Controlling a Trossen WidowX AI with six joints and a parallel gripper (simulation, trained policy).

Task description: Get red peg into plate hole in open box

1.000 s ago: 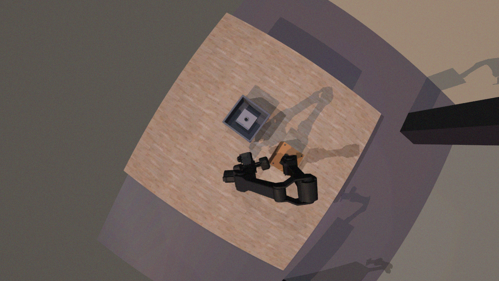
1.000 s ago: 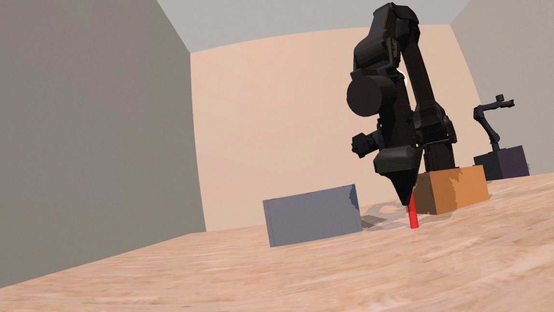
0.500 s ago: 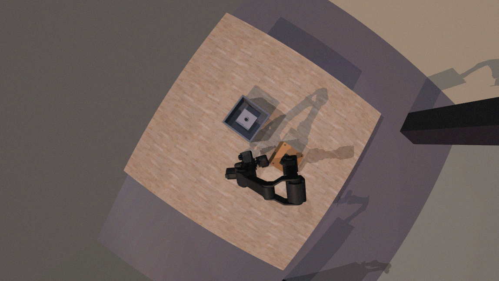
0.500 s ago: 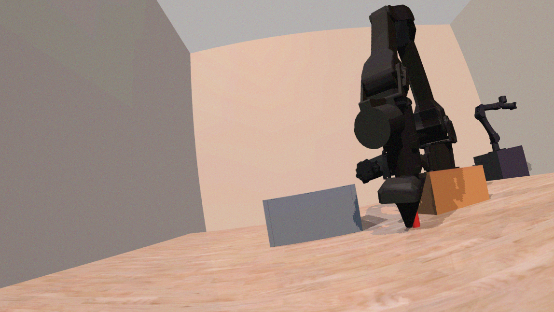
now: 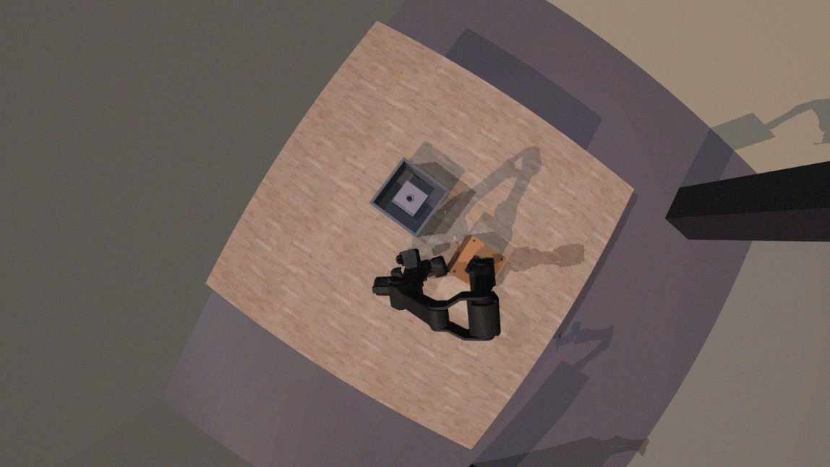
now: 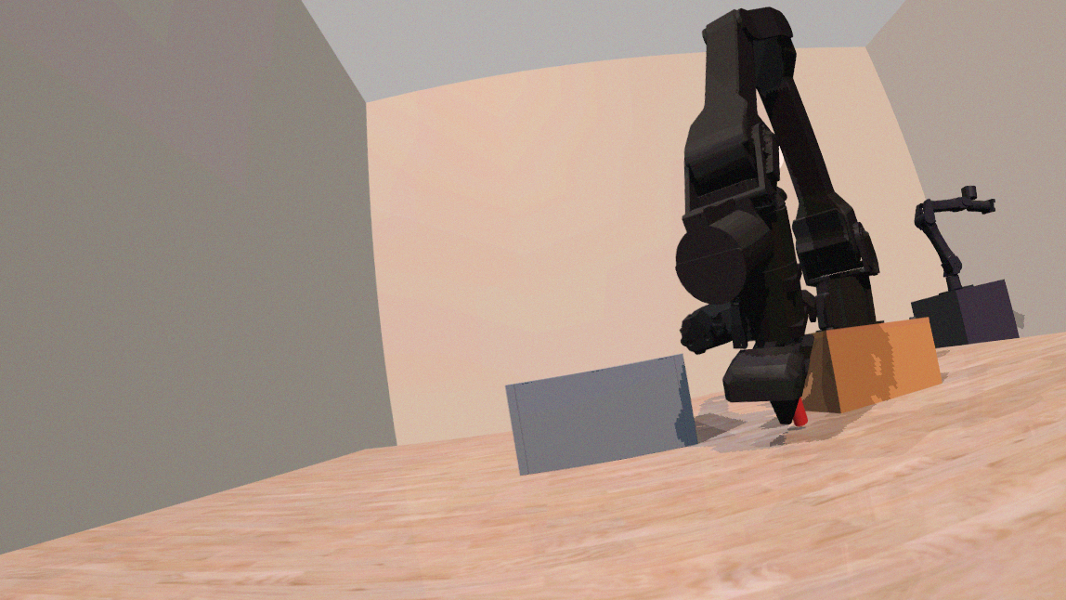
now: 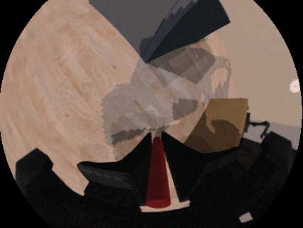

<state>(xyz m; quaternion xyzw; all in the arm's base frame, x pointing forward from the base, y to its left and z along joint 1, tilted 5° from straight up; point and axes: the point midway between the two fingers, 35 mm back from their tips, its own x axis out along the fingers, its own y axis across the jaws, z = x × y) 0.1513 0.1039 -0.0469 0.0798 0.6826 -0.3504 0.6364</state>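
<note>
Right now, our main worry is the grip. The jaws are nearly closed, with their dark fingers (image 6: 784,409) on either side of the red peg (image 6: 801,413) (image 7: 157,173), and we judge that they have hold of it. It stands roughly upright, its foot at or very near the counter (image 5: 301,203) (image 6: 372,522) (image 7: 53,88), between the grey box (image 5: 394,218) (image 6: 596,417) (image 7: 131,21) and the orange block (image 5: 467,252) (image 6: 887,365) (image 7: 230,110). From above, the arm (image 5: 435,313) (image 6: 715,163) hides it.

In the wrist view we see a pale wedge between the peg and one finger, so contact may lie mostly towards the tips. If so, the peg could pivot or slip as we lift. A low carry could also catch it on the box wall, since it must clear the rim first. After that, the hole (image 5: 409,197) in the pale plate (image 5: 415,209) looks small; a slight lean or sideways error would leave the peg perched on the plate, and we could jam it by pressing, or topple it by opening early.
</note>
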